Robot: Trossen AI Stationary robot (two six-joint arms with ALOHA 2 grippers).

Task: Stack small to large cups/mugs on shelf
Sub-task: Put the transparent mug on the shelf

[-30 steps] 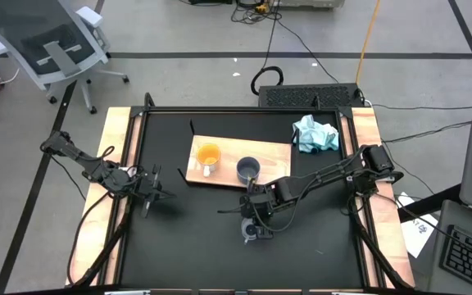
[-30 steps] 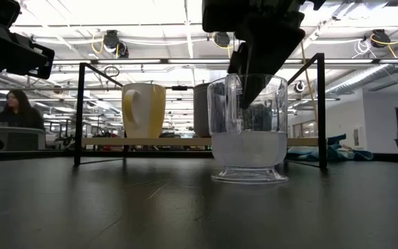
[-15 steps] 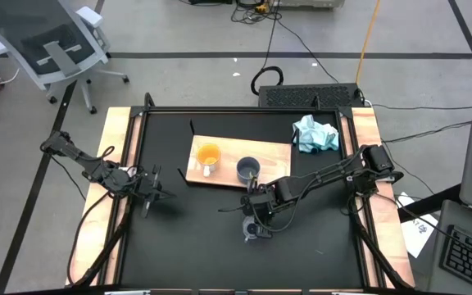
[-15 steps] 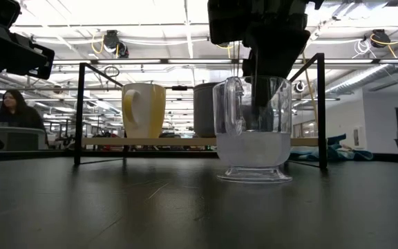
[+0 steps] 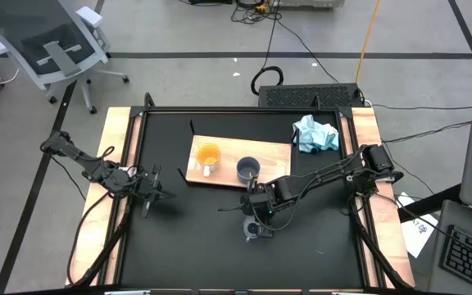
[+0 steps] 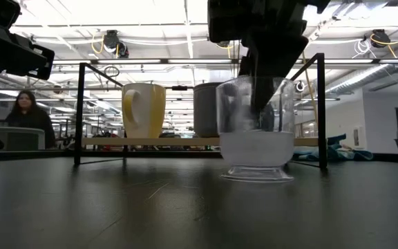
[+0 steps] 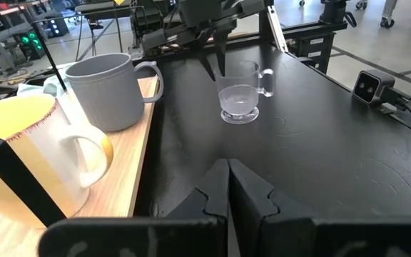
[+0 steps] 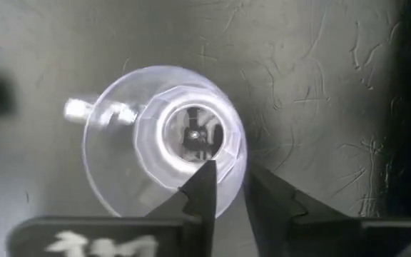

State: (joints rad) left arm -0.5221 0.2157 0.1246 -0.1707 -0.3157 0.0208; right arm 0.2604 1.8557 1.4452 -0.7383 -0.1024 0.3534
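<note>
Glass cup (image 5: 255, 230) on black table (image 5: 195, 238), at 6 o'clock from shelf (image 5: 273, 156), right gripper (image 8: 225, 187) straddling its rim.
One finger (image 8: 200, 187) inside the wall, the other outside, narrow gap, seemingly closing on the rim. Orange mug (image 5: 208, 155) and blue-grey mug (image 5: 247, 170) stand on the shelf. Left gripper (image 7: 228, 187) waits at 9 o'clock, fingers pressed together. Risk: thin-wall pinch opposite the handle may slip or tip the cup on lifting; smooth glass, off-centre weight.
</note>
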